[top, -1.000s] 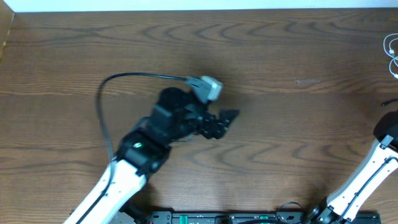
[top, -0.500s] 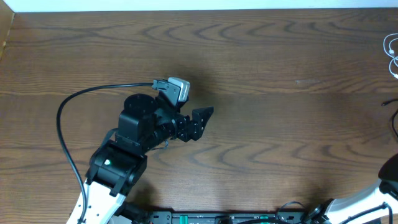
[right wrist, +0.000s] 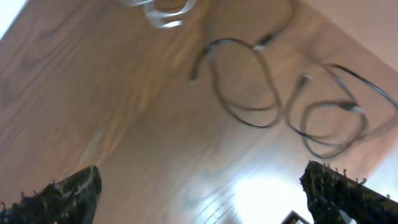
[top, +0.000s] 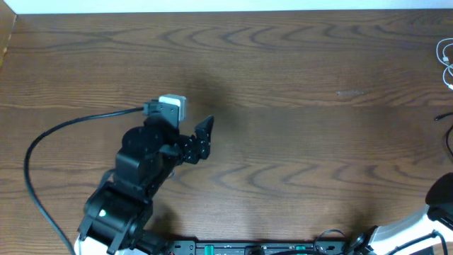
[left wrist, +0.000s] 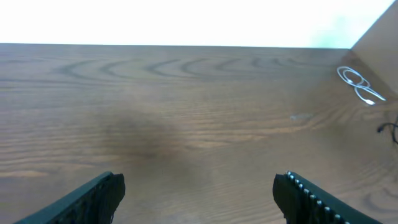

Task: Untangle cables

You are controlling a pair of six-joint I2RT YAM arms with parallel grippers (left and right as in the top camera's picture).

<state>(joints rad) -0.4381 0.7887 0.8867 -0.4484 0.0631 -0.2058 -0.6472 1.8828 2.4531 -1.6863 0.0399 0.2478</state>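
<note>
Left arm [top: 141,166] black with green light [top: 104,212]; grey camera box [top: 172,108], black cable [top: 106,115] toward 9 o'clock; left gripper [left wrist: 199,185] black, toothed.

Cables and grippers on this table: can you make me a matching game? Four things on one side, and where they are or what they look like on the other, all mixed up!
Things
1. white cable
2. black cable
3. left gripper
4. table

Clues
A. brown, with wavy wood grain
B. a small coil near the table's right edge
C. big loose loops seen by the right wrist camera
D. open, with nothing between its fingers

Pairs: 1-B, 2-C, 3-D, 4-A
</note>
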